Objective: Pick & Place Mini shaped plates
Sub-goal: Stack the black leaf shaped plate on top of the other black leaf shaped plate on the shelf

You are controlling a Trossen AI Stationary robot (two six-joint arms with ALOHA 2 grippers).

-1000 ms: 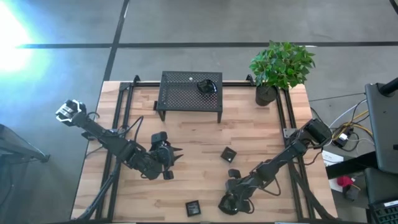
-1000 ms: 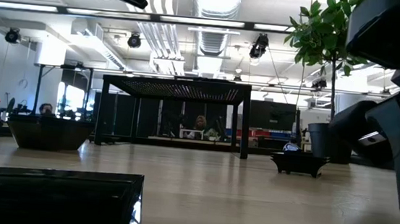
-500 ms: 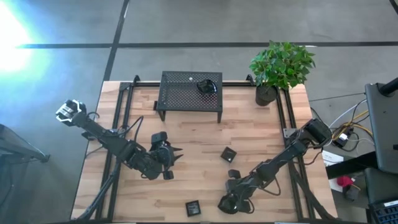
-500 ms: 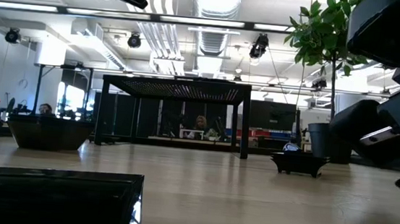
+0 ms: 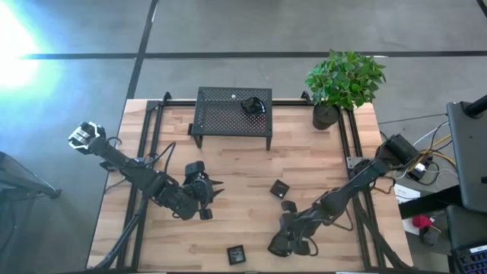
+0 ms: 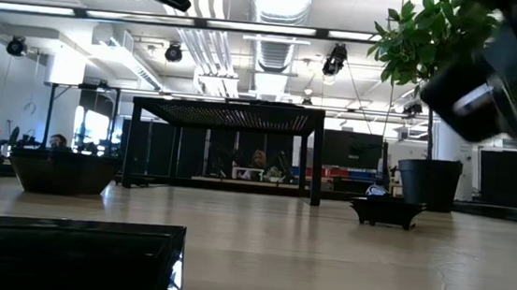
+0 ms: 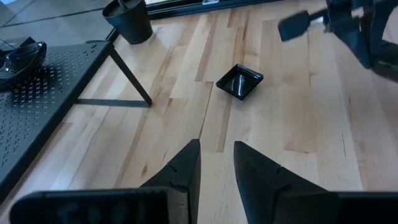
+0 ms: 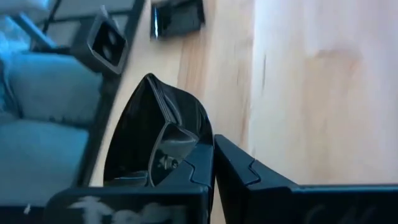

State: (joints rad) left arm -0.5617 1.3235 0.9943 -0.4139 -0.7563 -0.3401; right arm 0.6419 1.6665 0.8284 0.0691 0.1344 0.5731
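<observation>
One mini plate (image 5: 253, 106) already sat on the mesh stand (image 5: 228, 114), so the work was barely begun. The right gripper (image 5: 283, 242), near the surface's (image 5: 236, 167) front edge, had its jaws clenched on a glossy leaf-shaped plate (image 8: 158, 140), pinched by its rim. Just beyond those jaws lay a square plate (image 5: 280, 189); another (image 5: 236, 254) lay beside them at the front. The left gripper (image 5: 215, 190) waited, jaws partly apart and empty, the square plate ahead of them.
</observation>
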